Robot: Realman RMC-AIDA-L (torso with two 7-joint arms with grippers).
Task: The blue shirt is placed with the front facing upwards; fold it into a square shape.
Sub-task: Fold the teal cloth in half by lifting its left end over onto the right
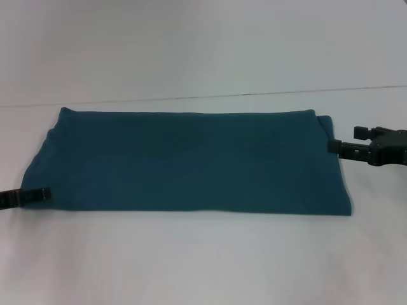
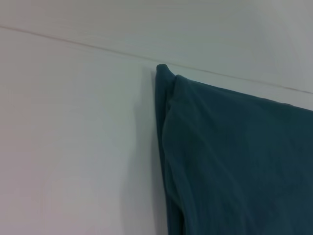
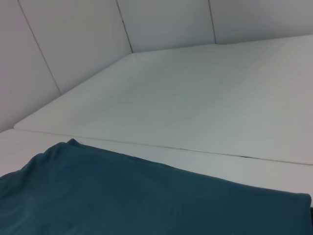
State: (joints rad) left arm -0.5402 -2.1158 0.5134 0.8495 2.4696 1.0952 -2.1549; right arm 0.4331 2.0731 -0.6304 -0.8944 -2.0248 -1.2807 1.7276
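The shirt (image 1: 184,162) lies flat on the white table (image 1: 203,260), centred in the scene. It forms a wide band, long from left to right and short from near to far. No sleeves, collar or lettering show, so the cloth appears already doubled over itself, with the print hidden inside. The far right corner shows a small stacked edge, which supports that reading.

The left gripper (image 1: 39,194) sits at the near left corner of the shirt, low at table height, tip touching or just beside the hem. The right gripper (image 1: 336,147) sits at the right edge, nearer the far corner, tip well above the cloth. Each arm stands at one short end, a placement that suits lifting an end and carrying it across the band.

Finger state: the right gripper is open; for the left it cannot be told. The head view shows the right gripper's fingers spread apart but only a dark tip against the cloth for the left, and neither wrist view shows fingers. The right gripper holds no cloth; whether the left tip holds cloth is unclear.

Judgement: the band is still too long for a square. One more fold, end over end, likely remains.
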